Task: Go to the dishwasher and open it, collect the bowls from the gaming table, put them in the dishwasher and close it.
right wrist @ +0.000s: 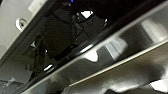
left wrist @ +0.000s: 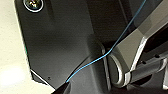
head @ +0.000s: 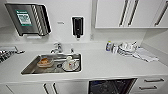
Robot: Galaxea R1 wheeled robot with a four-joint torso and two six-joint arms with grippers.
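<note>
The robot stands squarely at a white kitchen counter point(head: 110, 62). At about six o'clock in the head view, just right of centre, the dishwasher point(head: 111, 86) sits under the counter with its dark interior exposed, so its door appears to be swung down and open. In the right wrist view a brushed steel panel, apparently the dishwasher door point(right wrist: 120, 62), runs slantwise close to the camera, with the dark cavity beyond it; this suggests the right arm is low beside the door. Whether either gripper is open or closed cannot be told, since no fingers can be made out in either wrist view.

At nine o'clock from the dishwasher, a steel sink point(head: 53, 64) is let into the counter. It holds an orange-red bowl point(head: 45, 62) on its left side and a white cup on a plate point(head: 70, 64) on its right. A tap point(head: 57, 47) stands at the sink's twelve o'clock. On the wall hang a paper towel dispenser point(head: 28, 18) at ten o'clock and a black soap dispenser point(head: 77, 26) near twelve. Stacked crockery point(head: 126, 48) and a cloth point(head: 146, 55) lie at two o'clock on the counter.

The step in hand looks like the opening of the dishwasher, nearly or fully done. The gaming table is not at this spot, so collecting the bowls would call for freeing the right arm from the door and driving away from the counter.
</note>
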